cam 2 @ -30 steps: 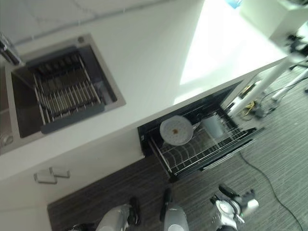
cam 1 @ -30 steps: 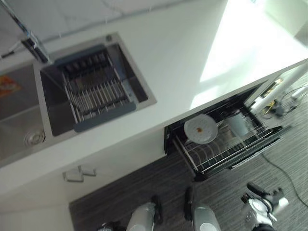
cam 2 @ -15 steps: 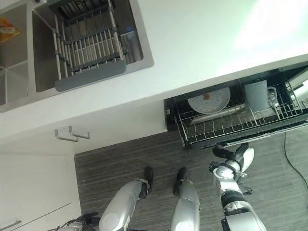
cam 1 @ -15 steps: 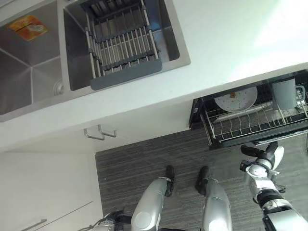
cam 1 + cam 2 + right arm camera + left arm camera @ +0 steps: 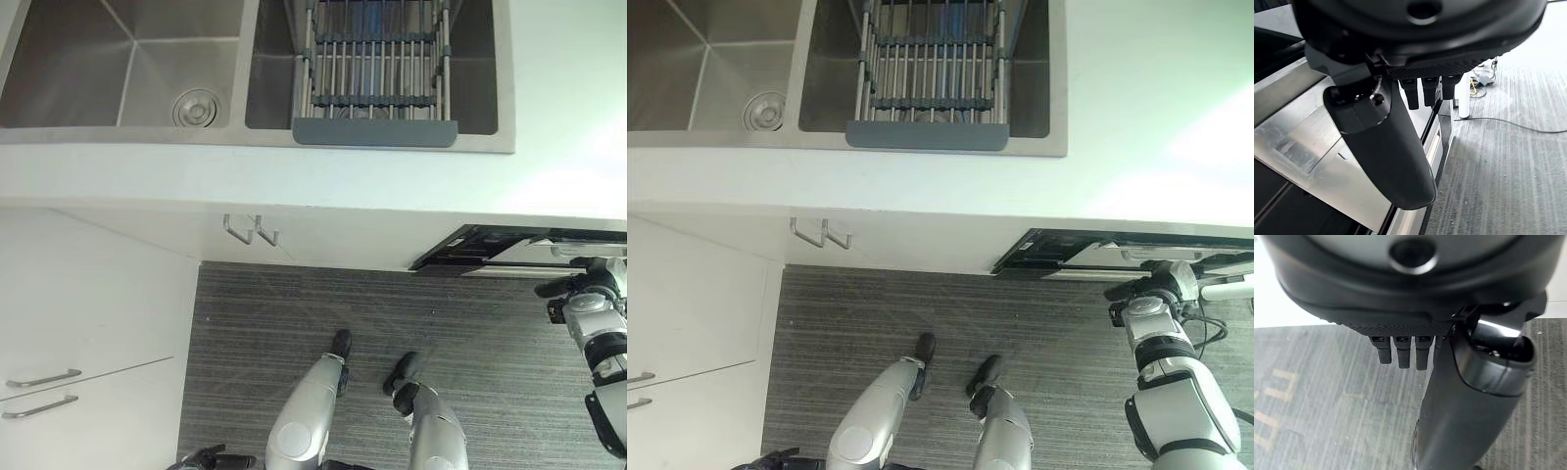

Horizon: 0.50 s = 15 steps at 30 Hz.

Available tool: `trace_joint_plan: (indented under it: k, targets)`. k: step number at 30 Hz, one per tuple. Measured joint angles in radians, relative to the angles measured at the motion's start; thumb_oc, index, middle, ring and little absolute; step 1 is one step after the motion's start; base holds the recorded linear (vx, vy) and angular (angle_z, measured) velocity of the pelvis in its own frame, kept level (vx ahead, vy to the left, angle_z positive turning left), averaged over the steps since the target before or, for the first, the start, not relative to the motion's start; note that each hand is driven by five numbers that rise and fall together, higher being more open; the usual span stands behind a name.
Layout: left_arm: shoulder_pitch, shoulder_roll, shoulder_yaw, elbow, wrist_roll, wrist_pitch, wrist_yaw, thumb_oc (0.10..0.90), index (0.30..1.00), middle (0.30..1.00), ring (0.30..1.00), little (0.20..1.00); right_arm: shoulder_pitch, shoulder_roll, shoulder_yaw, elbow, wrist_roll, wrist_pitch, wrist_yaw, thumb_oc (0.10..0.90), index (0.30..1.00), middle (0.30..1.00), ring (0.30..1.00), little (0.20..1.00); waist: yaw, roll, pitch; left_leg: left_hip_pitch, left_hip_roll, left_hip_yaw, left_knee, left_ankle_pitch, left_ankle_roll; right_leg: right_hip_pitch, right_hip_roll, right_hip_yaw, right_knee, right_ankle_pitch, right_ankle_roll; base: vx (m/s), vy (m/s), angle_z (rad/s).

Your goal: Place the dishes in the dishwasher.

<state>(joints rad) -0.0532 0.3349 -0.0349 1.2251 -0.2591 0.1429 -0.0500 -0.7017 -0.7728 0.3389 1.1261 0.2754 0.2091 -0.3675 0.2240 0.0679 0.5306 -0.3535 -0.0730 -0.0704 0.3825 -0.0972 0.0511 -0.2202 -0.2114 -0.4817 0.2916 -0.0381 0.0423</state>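
Dishwasher (image 5: 1097, 257) sits just ahead of the empty, straight-fingered right hand (image 5: 1146, 294), seemingly positioned to close it; left hand (image 5: 1405, 350) equally slack.

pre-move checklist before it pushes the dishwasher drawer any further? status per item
1. Right hand at the dishwasher drawer front: ok, it sits right against the front edge in the right eye view.
2. Right hand free of dishes: ok, its wrist view shows fingers relaxed, nothing held.
3. Left hand free: ok, fingers straight over the carpet, nothing in them.
4. Drawer fully in: not ok, its front still stands out from under the counter.
5. Dishes seated inside the drawer: cannot tell, the inside is hidden.
6. Rack over the sink holds no dishes: ok as far as it shows.
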Motion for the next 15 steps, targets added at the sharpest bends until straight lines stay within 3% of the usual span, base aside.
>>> trace_joint_plan:
  k: [1, 3, 5, 6, 7, 8, 9, 11, 15]
  targets:
    - [0.0, -0.004, -0.001, -0.003, -0.002, -0.002, -0.022, 0.8, 0.9, 0.9, 0.9, 0.9, 0.005, 0.008, -0.001, 0.006, 0.0, 0.0, 0.007, 0.8, 0.9, 0.9, 0.9, 0.9, -0.001, 0.0, 0.0, 0.022, 0.002, -0.003, -0.023, 0.008, -0.001, 0.025, 0.01, -0.002, -0.035, 0.011, -0.004, 0.05, -0.017, 0.2]
    - [0.002, -0.009, -0.002, -0.052, -0.013, -0.044, -0.009, 0.8, 0.9, 0.9, 0.9, 0.9, 0.164, 0.087, -0.069, -0.11, -0.042, -0.061, 0.015, 0.8, 0.9, 0.9, 0.9, 0.9, -0.007, 0.0, -0.001, 0.096, 0.025, -0.003, -0.042, 0.001, -0.008, 0.12, 0.046, -0.001, -0.12, 0.036, -0.002, 0.03, 0.003, -0.06]
    - [-0.01, -0.006, 0.067, -0.122, -0.012, -0.097, 0.059, 0.8, 0.9, 0.9, 0.9, 0.9, 0.386, 0.223, -0.097, -0.378, -0.088, -0.199, 0.031, 0.8, 0.9, 0.9, 0.9, 0.9, -0.04, -0.005, -0.012, 0.13, 0.044, 0.006, -0.042, -0.016, -0.008, 0.163, 0.061, 0.008, -0.141, 0.034, -0.001, -0.01, -0.003, -0.17]
    - [-0.028, -0.001, 0.075, -0.145, 0.013, -0.122, 0.089, 0.8, 0.9, 0.9, 0.9, 0.9, 0.417, 0.257, -0.077, -0.414, -0.094, -0.222, 0.038, 0.8, 0.9, 0.9, 0.9, 0.9, -0.065, 0.0, -0.016, 0.139, 0.049, 0.013, -0.04, -0.02, -0.008, 0.163, 0.066, 0.014, -0.148, 0.038, -0.004, -0.01, 0.023, -0.15]
    - [-0.052, 0.02, 0.046, -0.19, 0.158, -0.137, 0.169, 0.8, 0.9, 0.9, 0.9, 0.9, 0.491, 0.331, -0.076, -0.456, -0.115, -0.275, 0.034, 0.8, 0.9, 0.9, 0.9, 0.9, -0.087, 0.011, -0.033, 0.153, 0.052, 0.018, -0.039, -0.022, -0.006, 0.174, 0.067, 0.017, -0.151, 0.038, -0.004, -0.1, 0.081, -0.17]
    - [-0.05, 0.041, 0.003, -0.229, 0.251, -0.151, 0.226, 0.8, 0.9, 0.9, 0.9, 0.9, 0.535, 0.35, -0.061, -0.485, -0.116, -0.279, 0.041, 0.8, 0.9, 0.9, 0.9, 0.9, -0.092, 0.019, -0.063, 0.147, 0.052, 0.025, -0.045, -0.024, -0.004, 0.172, 0.068, 0.023, -0.158, 0.041, -0.001, -0.13, 0.099, -0.37]
    - [-0.044, 0.123, -0.136, -0.309, 0.358, -0.152, 0.346, 0.8, 0.9, 0.9, 0.9, 0.9, 0.596, 0.336, -0.03, -0.485, -0.118, -0.277, 0.044, 0.8, 0.9, 0.9, 0.9, 0.9, -0.141, 0.035, -0.107, 0.159, 0.055, 0.057, -0.034, -0.025, -0.001, 0.175, 0.068, 0.041, -0.179, 0.065, -0.003, -0.14, 0.081, -0.45]
    - [-0.046, 0.145, -0.115, -0.31, 0.396, -0.151, 0.427, 0.8, 0.9, 0.9, 0.9, 0.9, 0.623, 0.323, -0.035, -0.467, -0.122, -0.286, 0.044, 0.8, 0.9, 0.9, 0.9, 0.9, -0.177, 0.034, -0.138, 0.171, 0.064, 0.1, -0.048, -0.036, 0.012, 0.174, 0.067, 0.076, -0.177, 0.064, 0.002, -0.04, 0.004, -0.53]
    - [-0.044, 0.157, -0.076, -0.29, 0.411, -0.157, 0.494, 0.8, 0.9, 0.9, 0.9, 0.9, 0.704, 0.32, -0.05, -0.35, -0.158, -0.314, 0.044, 0.8, 0.9, 0.9, 0.9, 0.9, -0.222, 0.001, -0.207, 0.208, 0.081, 0.14, -0.066, -0.055, 0.01, 0.171, 0.075, 0.116, -0.166, 0.052, -0.004, -0.05, -0.012, -0.32]
